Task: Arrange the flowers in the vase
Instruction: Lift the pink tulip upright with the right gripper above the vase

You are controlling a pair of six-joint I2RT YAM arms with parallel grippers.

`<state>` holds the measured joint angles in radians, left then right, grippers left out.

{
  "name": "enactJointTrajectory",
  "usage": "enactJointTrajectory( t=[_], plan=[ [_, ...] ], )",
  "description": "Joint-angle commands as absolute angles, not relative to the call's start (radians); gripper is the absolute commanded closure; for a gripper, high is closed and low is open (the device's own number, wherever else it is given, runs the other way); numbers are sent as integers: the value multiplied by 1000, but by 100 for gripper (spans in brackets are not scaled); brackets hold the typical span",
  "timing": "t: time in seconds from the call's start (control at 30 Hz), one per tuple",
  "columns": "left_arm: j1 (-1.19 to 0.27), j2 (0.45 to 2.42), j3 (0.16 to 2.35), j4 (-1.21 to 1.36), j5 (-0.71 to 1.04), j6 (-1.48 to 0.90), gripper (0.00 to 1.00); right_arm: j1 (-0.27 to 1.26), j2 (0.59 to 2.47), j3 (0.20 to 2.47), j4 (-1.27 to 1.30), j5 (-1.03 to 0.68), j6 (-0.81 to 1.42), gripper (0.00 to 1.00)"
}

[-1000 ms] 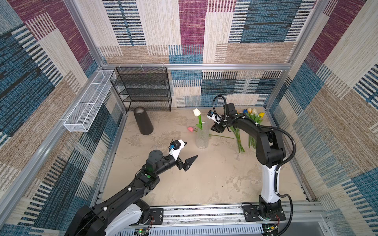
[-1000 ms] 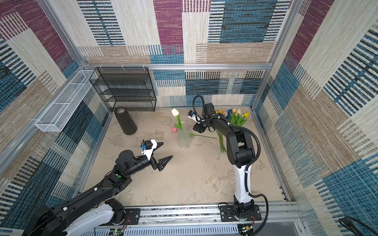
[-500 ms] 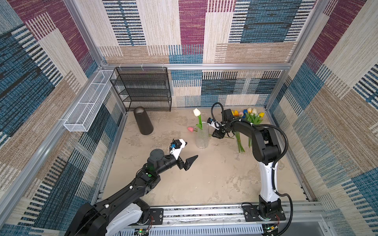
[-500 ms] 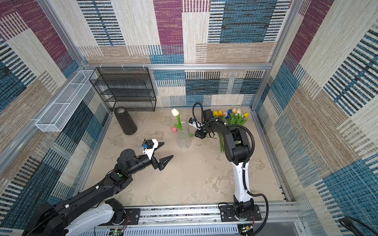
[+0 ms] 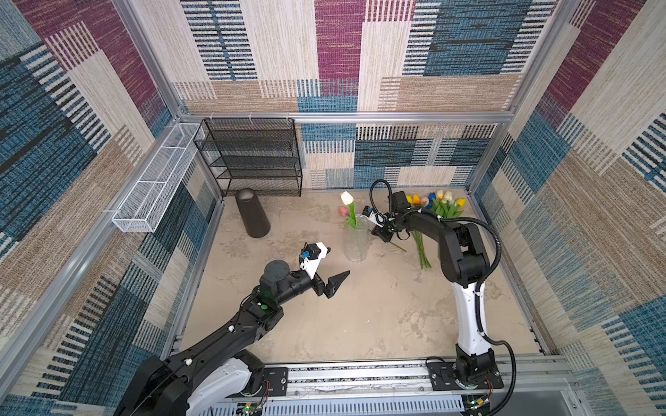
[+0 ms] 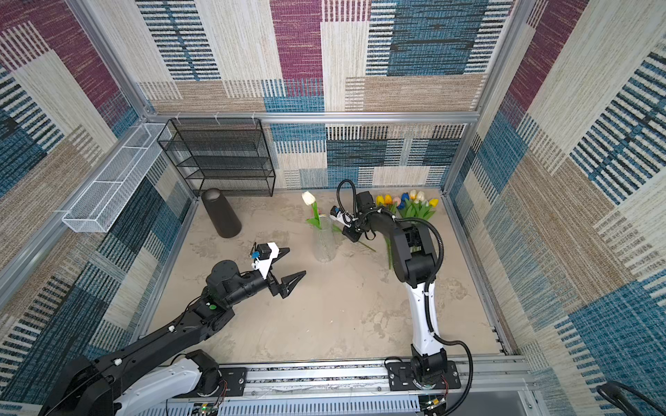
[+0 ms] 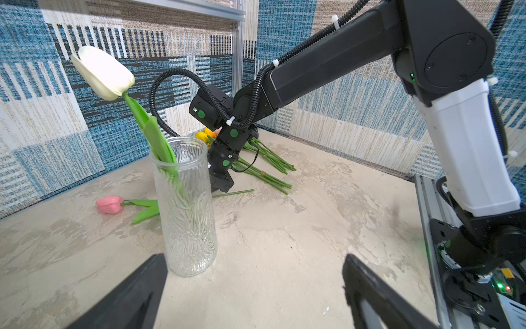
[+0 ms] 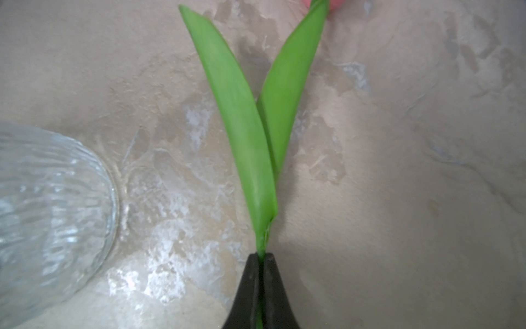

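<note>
- Since a second ago the right arm (image 5: 429,225) has dropped straight down to the tabletop (image 5: 360,317) just beside the vase, and its jaws have clamped shut. The left arm (image 5: 288,284) has barely shifted.
- Right jaws: clenched on the stem of the pink tulip (image 7: 109,204), just below where its two leaves split off; the right wrist view shows only the very tips nipping it.
- The pink tulip lies flat on the tabletop, its head past the vase and its cut end poking out behind the jaws.
- Handling, as a judgement: light and artificial, with a thin springy stem. The head end will probably droop and swing once lifted, and so thin a stem may twist or slip in a tip-only pinch. Holding near the leaves leaves the lower stem free to go into the vase first.
- The vase is clear ribbed glass, upright, tall and narrow, so a sideways knock could tip it. It holds one white tulip (image 7: 105,74), which leans on the rim.
- In the way: the vase wall right beside the stem, and the white tulip's leaf at the mouth.
- Left jaws: spread wide, empty, hovering on the near side of the vase, apart from it.
- The bunch (image 5: 445,207) lies in the back right corner, behind the right arm.
- A black cylinder (image 5: 252,212) and a wire rack (image 5: 252,158) stand well apart, at the back left.
</note>
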<state>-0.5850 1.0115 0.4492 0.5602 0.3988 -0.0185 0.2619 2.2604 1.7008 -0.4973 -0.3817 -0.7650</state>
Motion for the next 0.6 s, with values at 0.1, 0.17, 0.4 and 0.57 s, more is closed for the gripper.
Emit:
enactJointTrajectory(
  t=[0.1,0.17,0.4,0.57],
  plan=[
    [-584,986,440,575,382,0,1,223,2098,1634,-403,-558,-650,100],
    [-584,969,431,576,371,-3,1,212,2011,1566,-320,-567,-591,100],
    [-584,907,361,666,261,-26,1,200,1600,1233,169,-684,-265,100],
    [-584,929,315,802,204,-55,1,205,1400,948,816,-789,132,100]
  ],
)
